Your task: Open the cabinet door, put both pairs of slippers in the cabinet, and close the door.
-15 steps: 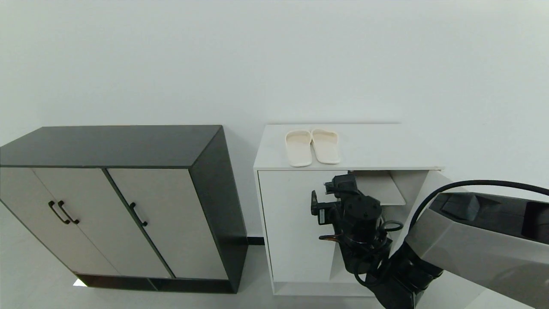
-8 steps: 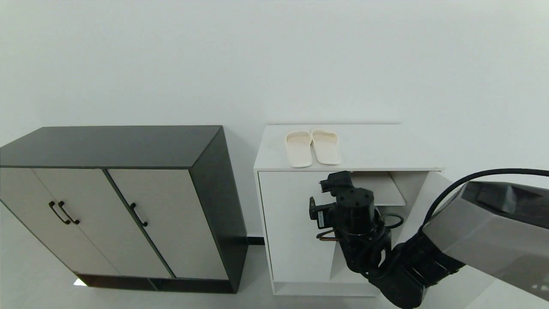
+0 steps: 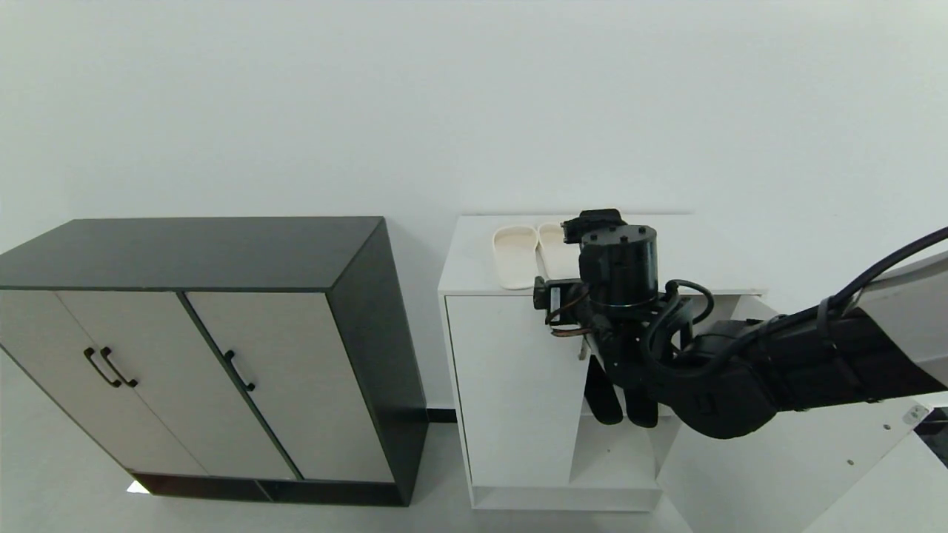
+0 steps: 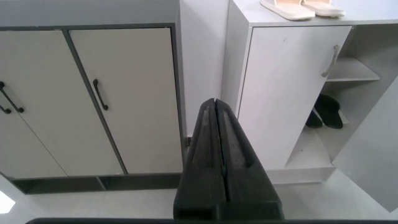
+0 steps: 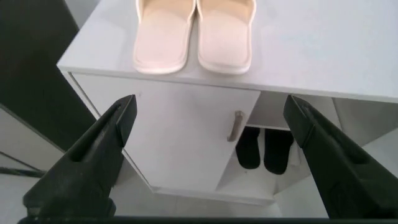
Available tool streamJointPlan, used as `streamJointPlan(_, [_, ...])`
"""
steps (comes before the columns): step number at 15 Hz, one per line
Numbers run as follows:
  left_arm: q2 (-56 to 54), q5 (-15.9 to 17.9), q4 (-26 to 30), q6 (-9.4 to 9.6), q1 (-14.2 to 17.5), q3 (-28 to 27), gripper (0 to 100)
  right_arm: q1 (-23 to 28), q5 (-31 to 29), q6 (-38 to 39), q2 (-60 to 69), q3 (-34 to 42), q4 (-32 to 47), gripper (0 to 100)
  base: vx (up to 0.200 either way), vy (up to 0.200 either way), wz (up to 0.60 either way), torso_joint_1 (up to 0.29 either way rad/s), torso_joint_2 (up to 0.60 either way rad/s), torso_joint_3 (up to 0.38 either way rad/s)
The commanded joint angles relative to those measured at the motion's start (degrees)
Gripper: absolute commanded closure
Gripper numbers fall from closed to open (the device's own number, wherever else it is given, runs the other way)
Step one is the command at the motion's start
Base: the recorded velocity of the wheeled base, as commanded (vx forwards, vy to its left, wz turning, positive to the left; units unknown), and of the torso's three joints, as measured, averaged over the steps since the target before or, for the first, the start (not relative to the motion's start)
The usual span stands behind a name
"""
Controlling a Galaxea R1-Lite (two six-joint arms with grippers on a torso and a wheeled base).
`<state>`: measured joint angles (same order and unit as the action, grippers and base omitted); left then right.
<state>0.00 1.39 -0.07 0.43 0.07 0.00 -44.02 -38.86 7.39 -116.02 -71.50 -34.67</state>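
White cabinet (image 3: 703,255), right door (image 3: 778,481) open; 1 cream slipper pair (image 3: 515,255) on top, 1 black pair (image 5: 249,149) inside.

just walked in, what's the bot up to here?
Mid slipper task. The white cabinet has its door open, and the black slippers sit inside below the shelf. The cream slippers lie on top; the right gripper hangs open facing them. The left gripper is shut, away from the cabinet.

Light is bright, even and diffuse. The wall (image 3: 474,111) greys slightly toward the head view's corners. A soft shadow sits in the gap between the dark cabinet (image 3: 192,252) and the white cabinet (image 3: 511,370), whose open interior is dimmer. There is one bright patch (image 3: 135,486) on the floor (image 3: 67,496). The dark cabinet's uprights lean from wide-angle distortion, most at the left edge.
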Motion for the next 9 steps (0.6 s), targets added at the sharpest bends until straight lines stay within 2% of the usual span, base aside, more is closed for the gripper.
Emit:
streamJointPlan(1, [0.00,0.02,-0.01,0.10,0.01,0.00,100,0.34,-0.07,1.40,-1.49,-0.75,-0.05,0,0.000,0.000,0.00,0.000,0.00,0.000])
streamJointPlan(4, [0.09,0.02,-0.01,-0.16,0.01,0.00,100,0.25,-0.07,2.81,-1.76,-0.22,0.13,0,0.000,0.000,0.00,0.000,0.00,0.000])
streamJointPlan(9, [0.09,0.10,-0.01,-0.08,0.01,0.00,100,-0.10,-0.07,2.72,-2.11,-0.66,0.92,0,0.200,0.000,0.00,-0.001,0.00,0.000])
